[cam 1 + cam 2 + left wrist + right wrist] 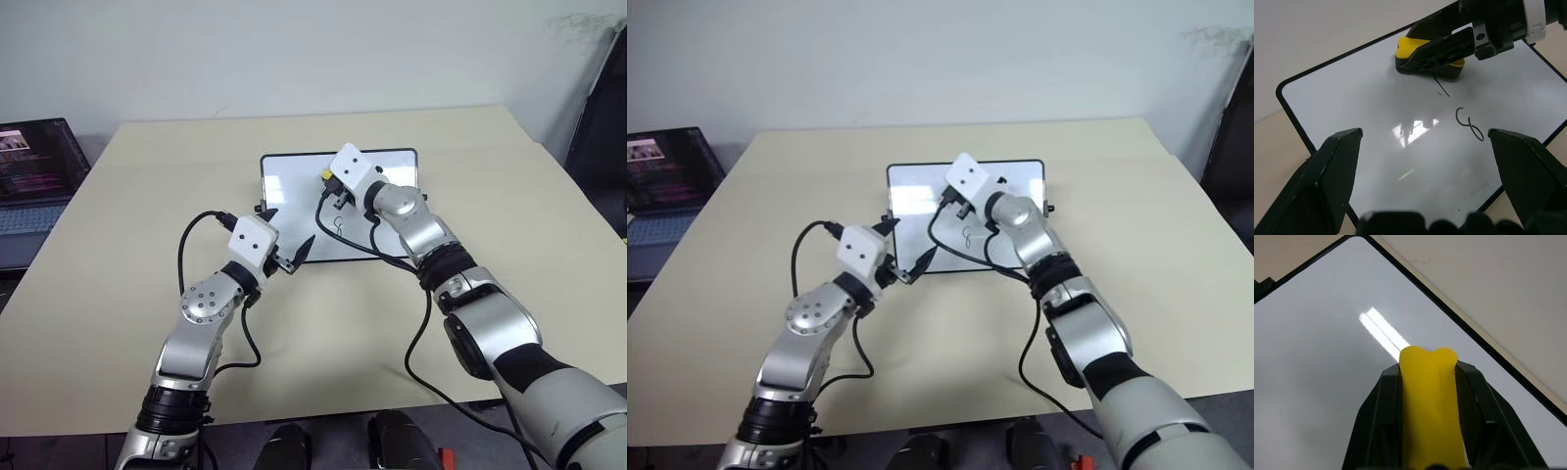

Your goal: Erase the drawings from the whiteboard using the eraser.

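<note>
— Where's the eraser (1430,61)?
— Pinched in my right claw (1429,396), on the whiteboard (1376,122) over the drawings (1469,125).
— Your left claw (1425,161)?
— Spread wide, at the board's near left edge.

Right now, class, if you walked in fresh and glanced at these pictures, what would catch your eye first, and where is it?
The bright yellow eraser, clamped in the right gripper and pressed on the whiteboard in the middle of the table. Just beside it on the board, a short leftover stroke and an "8"-shaped drawing remain unerased. The left gripper hovers open at the board's near left edge, and a lit laptop sits off the table's left side.
</note>
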Motion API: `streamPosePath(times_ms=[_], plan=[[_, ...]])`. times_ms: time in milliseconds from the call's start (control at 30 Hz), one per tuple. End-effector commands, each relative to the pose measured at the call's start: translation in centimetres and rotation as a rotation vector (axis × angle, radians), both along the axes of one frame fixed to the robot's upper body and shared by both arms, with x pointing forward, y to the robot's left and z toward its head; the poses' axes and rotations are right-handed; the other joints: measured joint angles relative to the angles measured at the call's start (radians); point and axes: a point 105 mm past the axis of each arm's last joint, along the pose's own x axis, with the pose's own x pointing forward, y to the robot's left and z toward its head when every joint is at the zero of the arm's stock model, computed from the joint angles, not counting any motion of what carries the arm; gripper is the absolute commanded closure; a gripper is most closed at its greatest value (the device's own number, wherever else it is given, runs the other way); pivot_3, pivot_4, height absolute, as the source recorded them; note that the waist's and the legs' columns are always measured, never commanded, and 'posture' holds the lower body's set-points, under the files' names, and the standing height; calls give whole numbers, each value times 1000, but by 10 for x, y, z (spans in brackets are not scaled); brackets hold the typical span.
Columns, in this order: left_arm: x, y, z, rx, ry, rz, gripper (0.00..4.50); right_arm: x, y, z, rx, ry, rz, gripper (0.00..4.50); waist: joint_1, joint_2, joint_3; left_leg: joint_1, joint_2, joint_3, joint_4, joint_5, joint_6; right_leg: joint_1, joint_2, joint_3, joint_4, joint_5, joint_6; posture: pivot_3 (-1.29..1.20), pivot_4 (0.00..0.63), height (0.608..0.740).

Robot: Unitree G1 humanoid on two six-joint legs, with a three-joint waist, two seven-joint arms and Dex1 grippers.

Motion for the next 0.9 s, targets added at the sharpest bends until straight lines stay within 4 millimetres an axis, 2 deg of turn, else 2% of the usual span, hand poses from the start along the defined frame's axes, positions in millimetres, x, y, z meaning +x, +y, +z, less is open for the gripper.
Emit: streamPosePath(times_ms=[33, 200, 300, 367, 433, 567, 700, 800, 900], plan=[[-2, -2, 13, -6, -56, -6, 0, -4, -6, 31, 60, -70, -3, 3356, 1, 0, 0, 0, 0, 0, 0, 0, -1, 0, 0, 0, 0, 0, 0, 0, 150, 740], [-2, -6, 15, 0, -57, -29, 0, -13, -22, 48, 109, -87, -37, 3356, 1, 0, 0, -1, 0, 0, -1, 0, -1, -1, 0, 0, -1, 0, 0, 0, 150, 740], [-7, -13, 18, -18, -37, -82, 0, -27, -37, 58, 142, -68, -51, 3356, 6, 0, 0, -2, 0, 0, 0, 0, -1, -1, -1, 0, -2, 0, 0, 0, 150, 740], [-17, -17, 17, -11, -16, -134, 0, -38, -41, 55, 173, -4, -45, 3356, 8, 0, 0, -3, 0, -1, 0, 0, -1, -1, -1, 0, -2, 0, 0, 0, 150, 740], [-24, -12, 18, -7, -15, -125, 0, -47, -46, 49, 218, 63, -54, 3356, 3, 0, 0, -2, 0, 0, -1, 0, -1, -1, -1, 0, -3, 0, 0, 0, 150, 740], [-34, 8, 22, -39, -21, -21, 0, -67, -65, 35, 288, 109, -104, 3356, 6, 0, 0, -2, 1, -1, -2, 0, 0, -1, -1, 0, -3, 0, 0, 0, 150, 740], [-37, 19, 21, -108, -12, 82, 0, -76, -80, 19, 328, 130, -193, 3356, 15, 0, 0, -2, 0, -1, -1, 0, 0, 0, -1, 0, -4, -1, 0, 0, 150, 740], [-35, 18, 19, -123, -14, 124, 0, -78, -85, 11, 345, 140, -247, 3356, 19, 0, 0, -1, 0, -1, 0, 0, 0, 1, -1, -1, -3, -1, 0, 0, 150, 740], [-34, 7, 18, -128, -8, 97, 0, -79, -85, 7, 341, 143, -261, 3356, 23, 0, 0, -1, 0, -1, -1, 0, 0, 1, -1, -1, -3, -1, 0, 0, 150, 740]])
